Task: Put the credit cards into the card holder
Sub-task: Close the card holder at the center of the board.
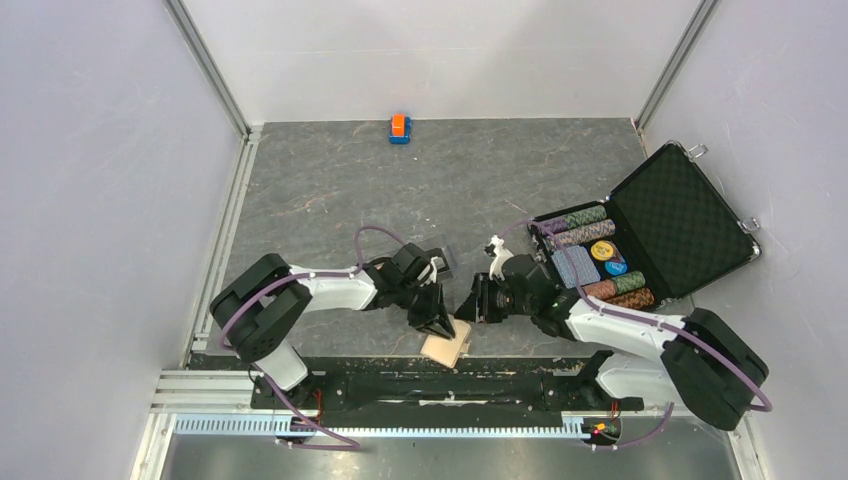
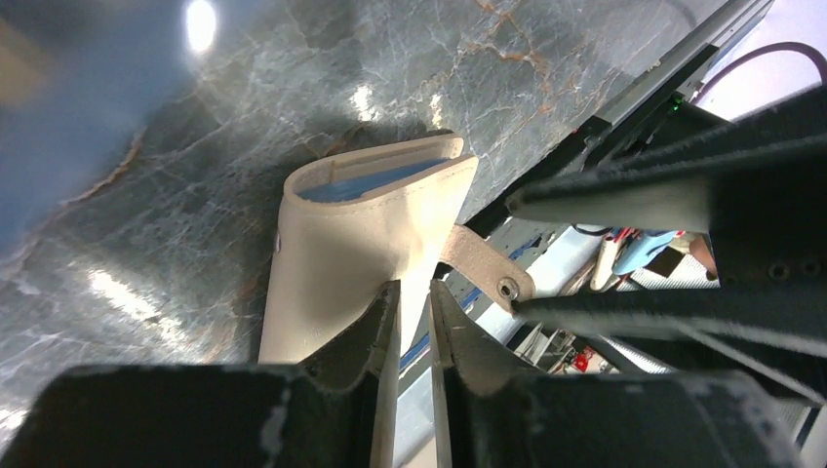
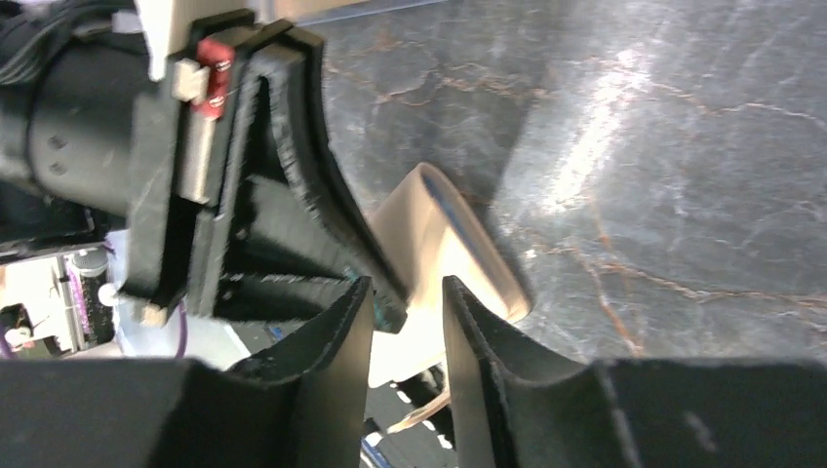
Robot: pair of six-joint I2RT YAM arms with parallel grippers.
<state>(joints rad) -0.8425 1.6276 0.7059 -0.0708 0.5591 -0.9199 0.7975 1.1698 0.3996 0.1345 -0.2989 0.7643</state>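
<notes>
Left gripper (image 2: pixel 414 327) pinches the holder (image 2: pixel 361 234) by its lower edge, jaws drawn narrow on the tan sleeve, which stands tilted over the near edge of the table (image 2: pixel 195 117) with its mouth turned away from the wrist. One blue card (image 2: pixel 375 180) shows inside the mouth, its edge just under the lip; the tab (image 2: pixel 485 268) hangs off one side. Opposite, the right gripper (image 3: pixel 408 312) faces the sleeve with fingers a little apart and beige showing in the gap; whether they touch it cannot be told.

The step looks like steadying the sleeve for loading. Done well, the left pinch would stay low on the edge, so the pocket is not squeezed shut. Any push from the right should run along the pocket's length, not across it. So close to the edge, a sideways nudge could twist the sleeve loose and drop it off the table.
</notes>
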